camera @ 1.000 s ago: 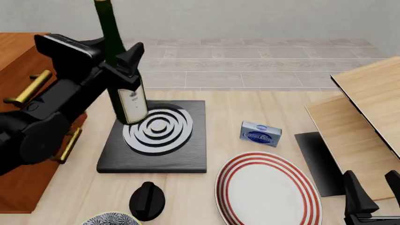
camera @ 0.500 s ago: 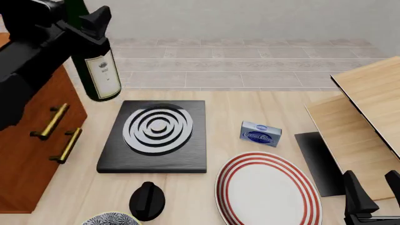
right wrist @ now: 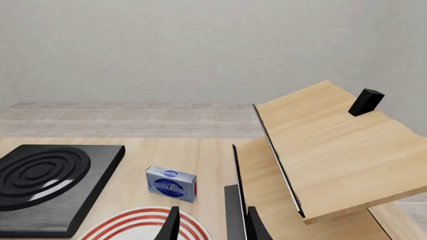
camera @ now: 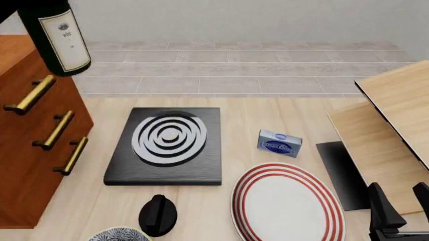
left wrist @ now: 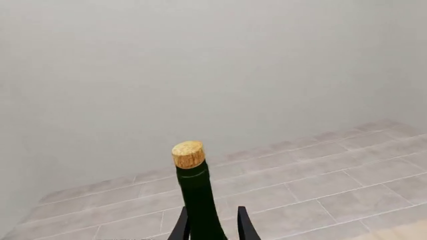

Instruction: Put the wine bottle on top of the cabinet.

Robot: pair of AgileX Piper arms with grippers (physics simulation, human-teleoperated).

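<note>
We see wine bottle (camera: 56, 37) gone from stove plate, up into upper left corner of front view, neck cut off by top edge, base over cabinet (camera: 30, 145) edge. Left arm no longer blocks front view; third brass handle uncovered. Left gripper (left wrist: 212, 227) fingers flank bottle neck in wrist view.

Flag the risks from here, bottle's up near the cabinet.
1. The wine bottle hangs in the air beside the cabinet top; released here, it would likely fall.
2. The left gripper holds it high with much bottle below, so it may tilt when set down.
3. The front view crops the cabinet top, so landing space is unverifiable.
</note>
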